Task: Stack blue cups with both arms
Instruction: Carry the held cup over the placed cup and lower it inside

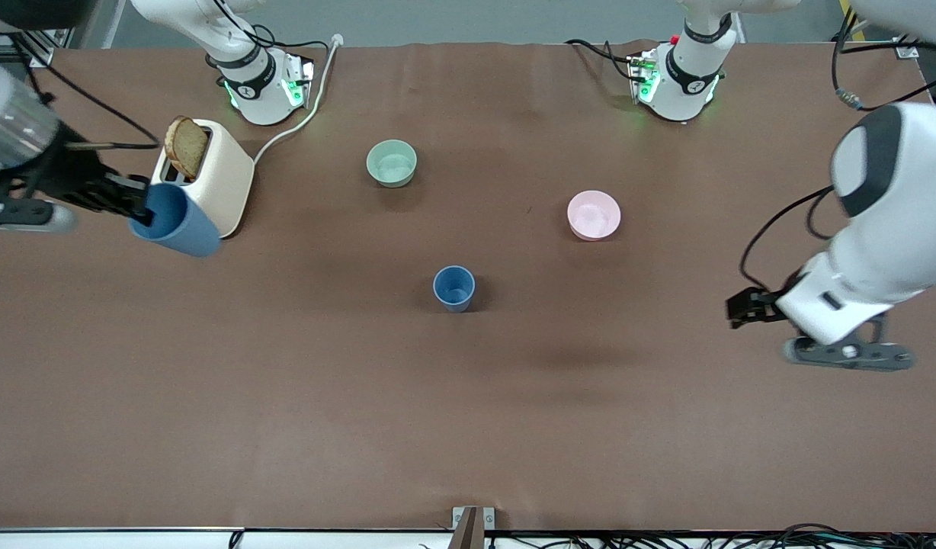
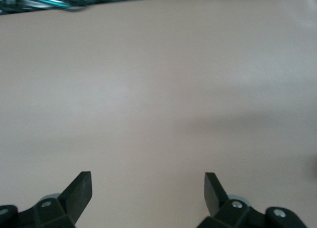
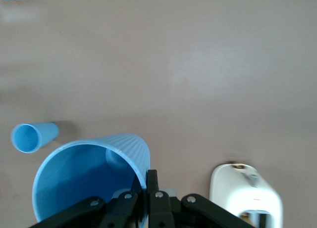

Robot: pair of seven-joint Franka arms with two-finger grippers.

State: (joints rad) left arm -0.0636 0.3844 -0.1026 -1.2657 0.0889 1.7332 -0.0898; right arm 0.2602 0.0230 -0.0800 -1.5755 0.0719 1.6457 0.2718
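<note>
My right gripper is shut on the rim of one blue cup and holds it tilted in the air beside the toaster, at the right arm's end of the table. In the right wrist view the held cup fills the lower part, my gripper pinching its wall. The second blue cup stands upright on the table's middle; it also shows in the right wrist view. My left gripper is open and empty over bare table at the left arm's end; the left wrist view shows its spread fingers.
A cream toaster with a bread slice stands beside the held cup. A pale green bowl and a pink bowl sit farther from the front camera than the standing cup. The brown table stretches toward the front camera.
</note>
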